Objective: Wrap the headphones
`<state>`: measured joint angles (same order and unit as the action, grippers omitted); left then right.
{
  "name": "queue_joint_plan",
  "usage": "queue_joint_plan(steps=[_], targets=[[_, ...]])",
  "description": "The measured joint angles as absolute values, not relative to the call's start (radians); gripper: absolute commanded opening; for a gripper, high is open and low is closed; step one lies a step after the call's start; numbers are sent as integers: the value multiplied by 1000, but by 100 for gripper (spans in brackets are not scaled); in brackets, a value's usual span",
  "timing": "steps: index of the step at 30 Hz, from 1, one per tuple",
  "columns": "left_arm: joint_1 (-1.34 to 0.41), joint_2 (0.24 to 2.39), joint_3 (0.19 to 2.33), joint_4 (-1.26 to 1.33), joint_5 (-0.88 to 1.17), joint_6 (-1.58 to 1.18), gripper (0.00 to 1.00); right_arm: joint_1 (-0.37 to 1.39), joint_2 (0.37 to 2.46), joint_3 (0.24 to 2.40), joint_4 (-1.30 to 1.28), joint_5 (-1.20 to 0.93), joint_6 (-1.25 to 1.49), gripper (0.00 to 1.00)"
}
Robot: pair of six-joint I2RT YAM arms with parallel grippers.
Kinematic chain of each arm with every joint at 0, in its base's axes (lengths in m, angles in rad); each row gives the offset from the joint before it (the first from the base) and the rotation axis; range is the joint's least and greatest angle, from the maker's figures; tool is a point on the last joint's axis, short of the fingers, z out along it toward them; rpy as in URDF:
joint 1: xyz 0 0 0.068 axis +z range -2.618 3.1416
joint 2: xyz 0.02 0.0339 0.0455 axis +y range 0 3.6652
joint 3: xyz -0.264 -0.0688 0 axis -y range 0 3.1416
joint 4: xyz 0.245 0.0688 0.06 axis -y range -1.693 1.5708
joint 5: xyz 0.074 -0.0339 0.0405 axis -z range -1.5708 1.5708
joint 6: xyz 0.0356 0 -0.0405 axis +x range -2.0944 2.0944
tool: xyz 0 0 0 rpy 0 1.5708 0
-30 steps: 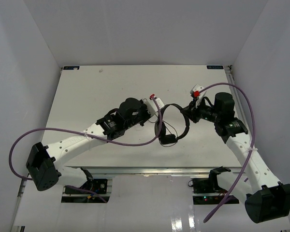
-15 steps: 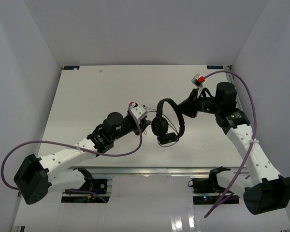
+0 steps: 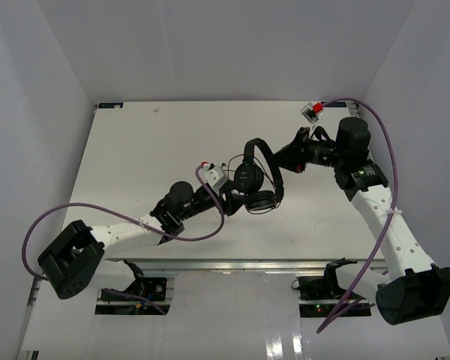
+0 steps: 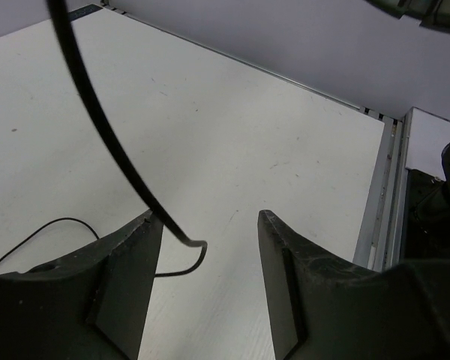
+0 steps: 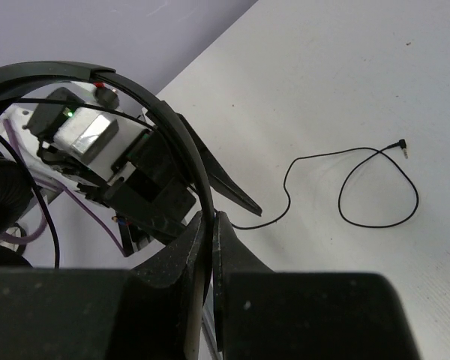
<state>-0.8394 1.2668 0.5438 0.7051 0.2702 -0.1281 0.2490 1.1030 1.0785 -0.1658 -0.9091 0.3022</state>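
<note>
The black headphones point(image 3: 256, 174) hang from my right gripper point(image 3: 283, 163), which is shut on the thin headband point(image 5: 172, 127) near one end. Both earcups point(image 3: 249, 180) are at the low end, toward the left arm. My left gripper point(image 3: 235, 198) is right beside the earcups, open, with nothing gripped. In the left wrist view the thin black cable point(image 4: 112, 142) runs down across the gap between its fingers point(image 4: 285, 270). The rest of the cable point(image 5: 360, 187) lies in loose loops on the table, ending in the plug point(image 5: 402, 145).
The white table point(image 3: 135, 150) is enclosed by grey walls on three sides. A metal rail point(image 4: 382, 202) runs along its edge. The arms' thick purple cables point(image 3: 97, 214) arc over the near side.
My left gripper has opened and drawn back toward the near side, ending by the earcups. My right gripper has carried the headphones a little farther back and left.
</note>
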Motion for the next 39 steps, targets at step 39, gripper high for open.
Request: queue_joint_plan(steps=[39], targets=[[-839, 1226, 363, 842, 195, 106, 77, 193, 1122, 1105, 136, -1037, 687, 8]])
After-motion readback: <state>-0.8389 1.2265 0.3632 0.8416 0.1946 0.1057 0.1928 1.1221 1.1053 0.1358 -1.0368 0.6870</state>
